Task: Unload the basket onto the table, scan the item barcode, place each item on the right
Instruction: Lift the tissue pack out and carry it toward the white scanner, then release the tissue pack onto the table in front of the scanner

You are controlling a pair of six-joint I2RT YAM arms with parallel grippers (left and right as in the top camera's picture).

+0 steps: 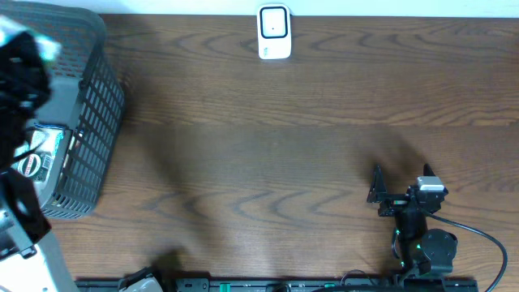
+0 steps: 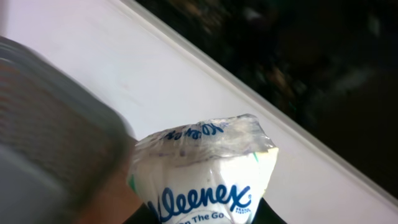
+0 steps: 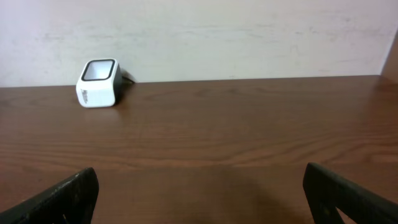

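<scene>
- Table [image 1: 268, 162]: bare wood lies between the left jaws and the scanner [image 1: 274, 32]; nothing blocks that path.
- Basket [image 1: 97, 105]: beneath and beside the left jaws, with another packet [image 1: 42, 158] inside; its wall needs clearing.
- Right gripper [image 3: 202, 196]: jaws wide apart and empty, scanner well ahead of them.
- Left gripper [image 2: 202, 218]: pinched on the Kleenex pack [image 2: 205, 168]; I judge this the lifting-out step.
- Next: present its barcode, unseen here, to the scanner.
</scene>
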